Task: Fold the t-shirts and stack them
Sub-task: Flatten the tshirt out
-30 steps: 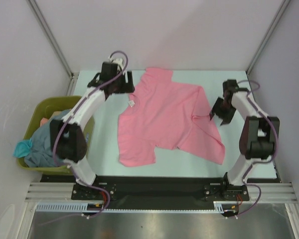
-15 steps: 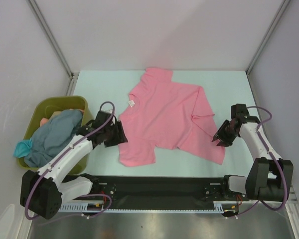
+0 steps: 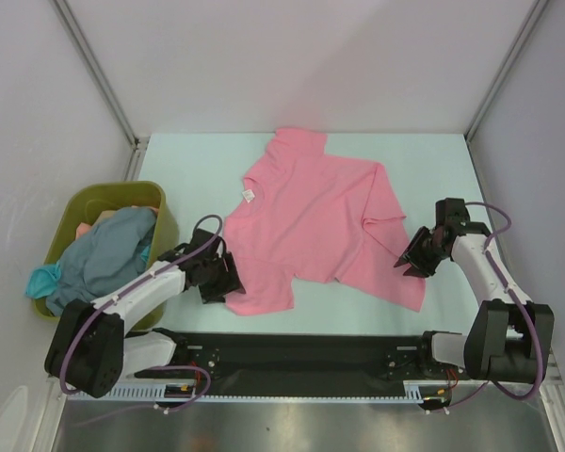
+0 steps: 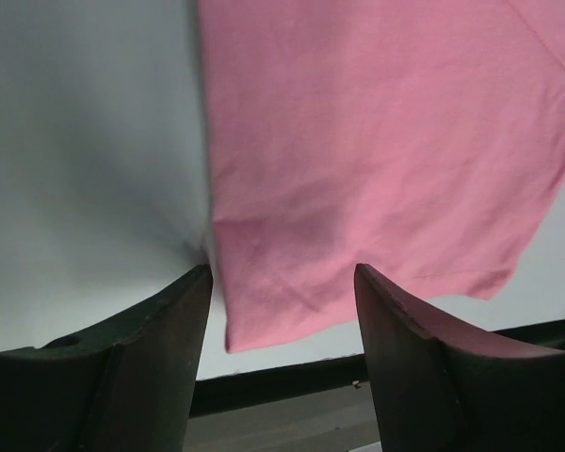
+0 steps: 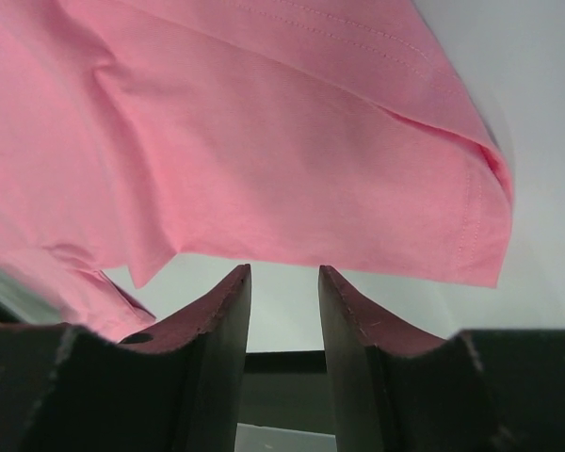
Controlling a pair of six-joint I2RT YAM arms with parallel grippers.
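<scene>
A pink t-shirt (image 3: pixel 306 221) lies spread out on the pale table, with its white neck label on the left. My left gripper (image 3: pixel 231 281) is low at the shirt's near left corner. In the left wrist view the jaws (image 4: pixel 282 273) are open and the pink t-shirt (image 4: pixel 377 141) corner lies on the table between the fingers, not pinched. My right gripper (image 3: pixel 403 261) sits at the shirt's near right part. In the right wrist view it (image 5: pixel 282 271) is open with a narrow gap showing only bare table, and the pink t-shirt (image 5: pixel 264 141) hem lies just ahead. A grey-blue t-shirt (image 3: pixel 104 259) and a teal one (image 3: pixel 42 280) are in the bin.
The olive-green bin (image 3: pixel 85 200) stands on the table's left end, beside my left arm. A black rail (image 3: pixel 301 348) runs along the near edge of the table. White walls close in the back and both sides.
My left arm has swung from the far part of the table down to the shirt's near left corner, and my right arm has moved toward the near right one. Both pairs of jaws have narrowed. The shirt has not moved.
</scene>
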